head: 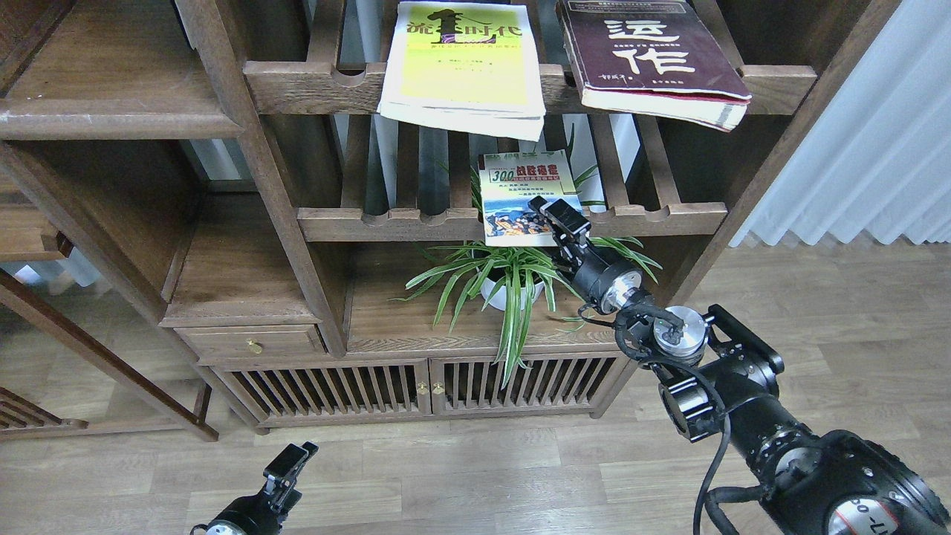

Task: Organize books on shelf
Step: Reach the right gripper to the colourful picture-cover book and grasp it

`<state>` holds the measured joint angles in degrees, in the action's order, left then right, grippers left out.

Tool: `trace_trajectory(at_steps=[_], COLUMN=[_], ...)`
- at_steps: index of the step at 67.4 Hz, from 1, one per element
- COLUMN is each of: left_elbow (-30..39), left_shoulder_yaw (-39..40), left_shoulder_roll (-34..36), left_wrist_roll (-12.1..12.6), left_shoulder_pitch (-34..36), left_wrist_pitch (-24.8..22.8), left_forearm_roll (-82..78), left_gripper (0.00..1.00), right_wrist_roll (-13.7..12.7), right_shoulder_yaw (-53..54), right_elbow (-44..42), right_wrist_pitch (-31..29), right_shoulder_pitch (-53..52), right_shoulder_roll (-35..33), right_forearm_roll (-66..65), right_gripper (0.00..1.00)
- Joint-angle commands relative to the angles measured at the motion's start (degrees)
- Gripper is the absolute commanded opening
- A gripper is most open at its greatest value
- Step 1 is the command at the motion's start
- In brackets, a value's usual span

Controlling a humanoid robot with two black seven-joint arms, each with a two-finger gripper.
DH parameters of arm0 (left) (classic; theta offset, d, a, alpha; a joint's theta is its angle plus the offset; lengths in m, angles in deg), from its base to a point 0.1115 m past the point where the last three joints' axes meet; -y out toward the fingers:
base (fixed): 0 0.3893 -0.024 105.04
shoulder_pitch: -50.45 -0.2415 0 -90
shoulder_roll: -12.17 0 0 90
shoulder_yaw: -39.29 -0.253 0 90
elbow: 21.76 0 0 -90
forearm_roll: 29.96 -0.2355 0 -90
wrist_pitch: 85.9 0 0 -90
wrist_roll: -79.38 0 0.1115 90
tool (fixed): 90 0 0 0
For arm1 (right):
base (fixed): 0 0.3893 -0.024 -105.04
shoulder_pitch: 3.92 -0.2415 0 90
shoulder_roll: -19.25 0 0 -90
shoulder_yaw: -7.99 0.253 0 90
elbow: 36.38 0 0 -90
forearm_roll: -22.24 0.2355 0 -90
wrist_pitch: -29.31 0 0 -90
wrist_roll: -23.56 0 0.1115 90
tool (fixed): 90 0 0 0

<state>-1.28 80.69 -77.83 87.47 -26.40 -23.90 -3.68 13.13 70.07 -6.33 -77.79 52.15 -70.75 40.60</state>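
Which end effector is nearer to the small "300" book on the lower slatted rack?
The right end effector is nearer: it sits at the "300" book, over its lower right corner. The left end effector hangs low by the floor, far below and left of it.

You see the yellow-green book [462, 63] and maroon book [654, 59] cropped by the top edge, the "300" book's [520, 193] lower right corner hidden behind your right gripper [557, 215], jaw state unreadable.

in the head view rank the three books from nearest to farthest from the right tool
1. "300" book, at the right tool, lower slatted rack.
2. Maroon book, upper rack, up and right.
3. Yellow-green book, upper rack, up and left; close to the maroon's distance.
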Motion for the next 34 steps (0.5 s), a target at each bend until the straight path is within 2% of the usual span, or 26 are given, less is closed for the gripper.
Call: trace_trajectory(at_steps=[1, 17, 34], left_elbow=[0.0, 0.0, -0.1], left_shoulder_yaw=[0.0, 0.0, 0.0], left_shoulder_roll=[0.0, 0.0, 0.0], left_wrist_roll=[0.0, 0.0, 0.1], left_shoulder_pitch=[-0.1, -0.1, -0.1], left_wrist_pitch=[0.0, 0.0, 0.0], left_forearm_roll=[0.0, -0.1, -0.1], left_gripper=[0.99, 0.99, 0.99], right_wrist_roll=[0.8, 0.0, -1.4], right_shoulder_yaw=[-0.5, -0.8, -0.6], right_elbow=[0.0, 0.0, 0.2], right_wrist_pitch=[0.6, 0.4, -1.6], right_shoulder_pitch=[-0.1, -0.1, 0.1], right_shoulder_roll=[0.0, 0.0, 0.0], right_forearm_roll=[0.0, -0.3, -0.2], right_gripper=[0.71, 0.59, 0.39])
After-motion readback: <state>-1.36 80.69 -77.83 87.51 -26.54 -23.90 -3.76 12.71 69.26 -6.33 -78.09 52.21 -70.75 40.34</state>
